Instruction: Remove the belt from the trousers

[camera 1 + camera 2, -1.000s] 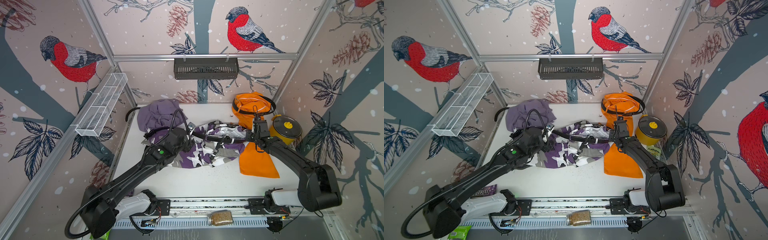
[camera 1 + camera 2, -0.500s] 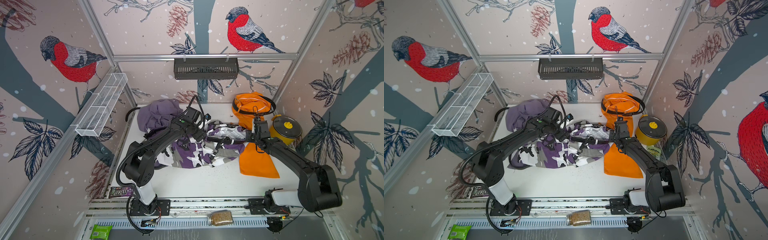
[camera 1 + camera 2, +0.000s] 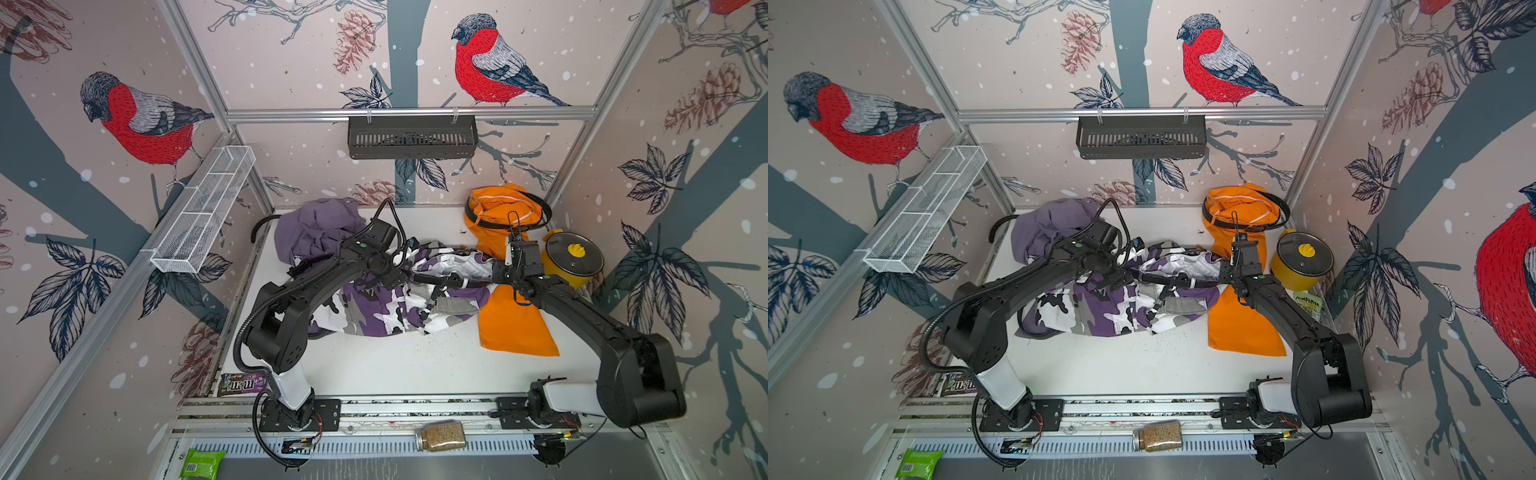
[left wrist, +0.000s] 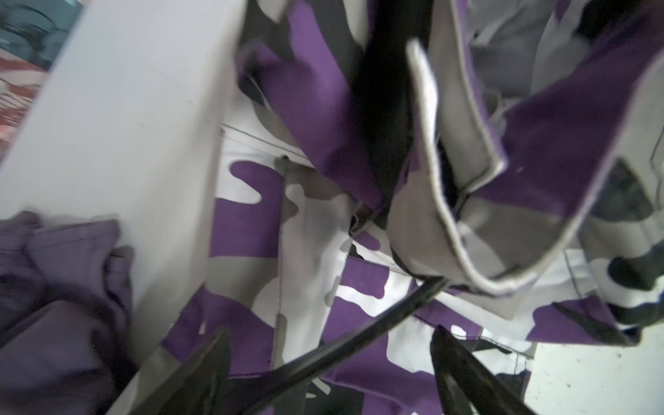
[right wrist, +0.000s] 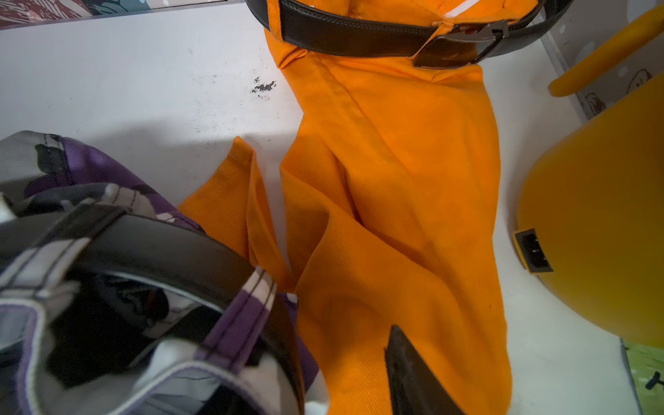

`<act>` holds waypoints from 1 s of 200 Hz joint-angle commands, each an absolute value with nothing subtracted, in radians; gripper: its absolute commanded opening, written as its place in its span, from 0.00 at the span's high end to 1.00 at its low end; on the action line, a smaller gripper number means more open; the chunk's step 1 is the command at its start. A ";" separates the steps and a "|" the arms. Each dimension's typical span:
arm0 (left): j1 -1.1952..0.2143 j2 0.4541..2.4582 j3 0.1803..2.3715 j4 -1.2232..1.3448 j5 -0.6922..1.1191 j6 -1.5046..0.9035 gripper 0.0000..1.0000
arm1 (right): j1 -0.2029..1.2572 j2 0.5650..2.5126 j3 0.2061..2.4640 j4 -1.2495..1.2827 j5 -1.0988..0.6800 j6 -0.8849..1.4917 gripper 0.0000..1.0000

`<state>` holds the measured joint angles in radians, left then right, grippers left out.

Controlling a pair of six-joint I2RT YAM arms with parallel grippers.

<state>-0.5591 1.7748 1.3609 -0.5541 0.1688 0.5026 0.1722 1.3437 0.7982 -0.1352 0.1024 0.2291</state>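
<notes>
White tabletop [image 3: 374, 365] boxed in by walls printed with bullfinches and pine cones; a white wire basket [image 3: 199, 216] on one side wall; a black slotted tray [image 3: 411, 137] on the rear rail; a jar of grain [image 3: 440, 436] lying on the front rail.

Three garments on the rear half. The lilac trousers [image 3: 316, 228] are bunched in the rear corner on the left arm's side; the camouflage trousers [image 3: 374, 309] lie crumpled mid-table, touching the lilac pair; the orange trousers [image 3: 513, 324] lie along the right arm's side, waist toward the rear wall. A second belt [image 3: 544, 212] loops round that waist, its buckle [image 5: 460, 46] clear in the right wrist view; a yellow pot [image 3: 575, 259] with a glass lid stands just beside.

The black belt [image 3: 440, 279] sits in the camouflage waistband's loops, running between the two grippers.

The left gripper [image 4: 330, 334] is low over the camouflage cloth; its fingers [image 4: 204, 370] are spread wide; a dark strap [image 4: 359, 336] passes between them, up against the left one.

The right gripper [image 3: 498, 273] is at the waistband's other end, over orange cloth; one finger [image 5: 413, 373] shows, clear of the belt; the other is hidden behind the waistband; whether it pinches anything cannot be told.
</notes>
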 commanded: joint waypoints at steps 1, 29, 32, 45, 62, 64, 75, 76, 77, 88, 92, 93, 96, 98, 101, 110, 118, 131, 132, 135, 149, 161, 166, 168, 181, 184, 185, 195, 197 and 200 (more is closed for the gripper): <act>-0.561 1.843 1.389 -0.604 0.243 0.540 0.23 | 0.168 1.346 0.805 -0.137 0.095 0.216 0.49; -0.578 1.888 1.432 -0.619 0.141 0.482 0.70 | 0.165 1.357 0.805 -0.124 0.099 0.215 0.49; -0.577 1.880 1.429 -0.614 0.130 0.476 0.75 | 0.163 1.359 0.806 -0.124 0.101 0.214 0.49; -0.587 1.813 1.392 -0.565 0.077 0.451 0.93 | 0.160 1.370 0.809 -0.123 0.104 0.212 0.48; -0.610 1.665 1.298 -0.486 0.013 0.432 1.00 | 0.154 1.387 0.815 -0.123 0.121 0.209 0.48; -0.613 1.649 1.288 -0.478 0.007 0.430 1.00 | 0.154 1.390 0.816 -0.124 0.122 0.209 0.48; -0.622 1.553 1.234 -0.448 -0.028 0.415 1.00 | 0.149 1.400 0.817 -0.123 0.130 0.208 0.46; -0.622 1.547 1.230 -0.446 -0.033 0.414 1.00 | 0.149 1.400 0.817 -0.123 0.131 0.208 0.46; -0.623 1.537 1.225 -0.445 -0.035 0.413 1.00 | 0.148 1.401 0.818 -0.122 0.131 0.208 0.46; -0.626 1.460 1.181 -0.442 -0.053 0.414 1.00 | 0.144 1.408 0.817 -0.118 0.132 0.209 0.46; -0.627 1.435 1.168 -0.440 -0.063 0.414 1.00 | 0.143 1.411 0.817 -0.116 0.131 0.210 0.46; -0.628 1.427 1.164 -0.440 -0.068 0.413 1.00 | 0.143 1.412 0.817 -0.116 0.131 0.210 0.46; -0.629 1.411 1.152 -0.439 -0.077 0.413 1.00 | 0.142 1.415 0.819 -0.116 0.131 0.209 0.46; -0.630 1.399 1.144 -0.439 -0.084 0.413 1.00 | 0.141 1.417 0.818 -0.116 0.131 0.210 0.46; -0.630 1.382 1.134 -0.437 -0.096 0.413 1.00 | 0.142 1.419 0.820 -0.117 0.131 0.209 0.46; -0.632 1.336 1.099 -0.428 -0.132 0.401 1.00 | 0.140 1.427 0.822 -0.116 0.133 0.207 0.45; -0.632 1.301 1.070 -0.411 -0.179 0.390 1.00 | 0.138 1.431 0.824 -0.117 0.135 0.206 0.45; -0.632 1.254 1.034 -0.389 -0.272 0.364 1.00 | 0.135 1.434 0.822 -0.116 0.139 0.204 0.45; -0.632 1.250 1.031 -0.387 -0.279 0.363 1.00 | 0.134 1.434 0.821 -0.115 0.140 0.203 0.45; -0.632 1.240 1.025 -0.382 -0.300 0.361 1.00 | 0.134 1.434 0.821 -0.115 0.141 0.202 0.45; -0.632 1.206 1.004 -0.361 -0.386 0.343 1.00 | 0.129 1.436 0.820 -0.115 0.141 0.202 0.45; -0.631 1.179 0.984 -0.335 -0.451 0.337 1.00 | 0.128 1.434 0.819 -0.117 0.143 0.200 0.45; -0.632 1.170 0.969 -0.316 -0.481 0.337 1.00 | 0.128 1.435 0.818 -0.115 0.143 0.201 0.45; -0.631 1.167 0.966 -0.311 -0.492 0.337 1.00 | 0.128 1.435 0.819 -0.116 0.144 0.201 0.45; -0.628 1.158 0.958 -0.300 -0.553 0.344 1.00 | 0.126 1.434 0.819 -0.119 0.144 0.202 0.45; -0.626 1.158 0.957 -0.297 -0.564 0.348 1.00 | 0.126 1.434 0.819 -0.119 0.145 0.202 0.45; -0.626 1.158 0.956 -0.296 -0.568 0.349 1.00 | 0.126 1.434 0.818 -0.118 0.145 0.202 0.45; -0.626 1.162 0.955 -0.290 -0.631 0.354 1.00 | 0.125 1.435 0.818 -0.121 0.145 0.201 0.45; -0.625 1.162 0.954 -0.290 -0.643 0.355 1.00 | 0.125 1.434 0.818 -0.122 0.146 0.202 0.45; -0.624 1.163 0.954 -0.290 -0.661 0.358 1.00 | 0.124 1.434 0.818 -0.123 0.147 0.202 0.45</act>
